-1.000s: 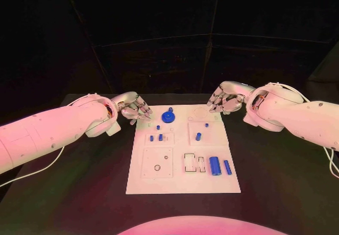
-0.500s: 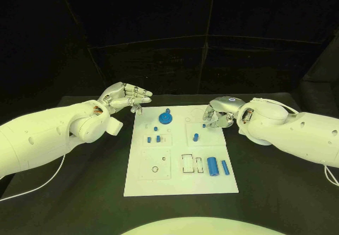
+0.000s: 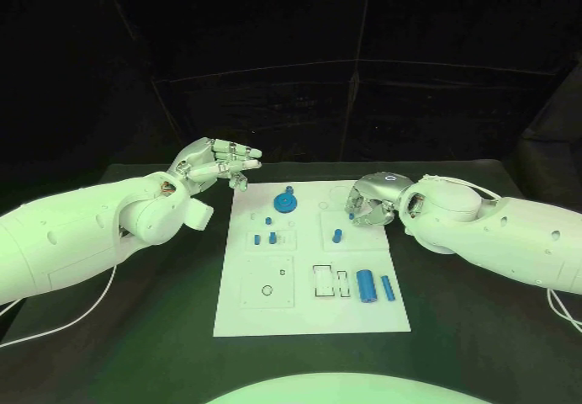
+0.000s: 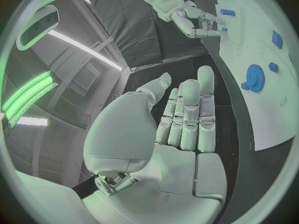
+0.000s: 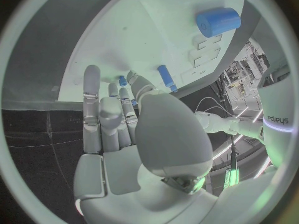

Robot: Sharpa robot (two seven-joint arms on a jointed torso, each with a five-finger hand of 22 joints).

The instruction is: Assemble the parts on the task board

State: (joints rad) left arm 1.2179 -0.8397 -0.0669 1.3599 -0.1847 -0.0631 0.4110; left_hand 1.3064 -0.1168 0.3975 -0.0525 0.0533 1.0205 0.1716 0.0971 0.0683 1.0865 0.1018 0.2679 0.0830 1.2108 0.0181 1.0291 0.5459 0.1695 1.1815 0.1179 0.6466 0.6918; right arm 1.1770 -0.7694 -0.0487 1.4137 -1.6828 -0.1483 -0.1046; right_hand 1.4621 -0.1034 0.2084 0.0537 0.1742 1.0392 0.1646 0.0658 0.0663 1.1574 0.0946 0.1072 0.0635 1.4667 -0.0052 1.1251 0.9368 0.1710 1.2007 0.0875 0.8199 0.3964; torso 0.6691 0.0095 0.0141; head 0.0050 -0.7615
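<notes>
Left hand raised off task board, fingers apart, empty — right hand over board's far-right edge, grasp unclear; blue gear between.

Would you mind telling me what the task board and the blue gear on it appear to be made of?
The task board looks like matte white plastic: flat, even, without glare, with cut recesses. The blue gear looks like moulded or printed plastic, uniformly coloured and dull. Neither can be confirmed by sight alone.
</notes>
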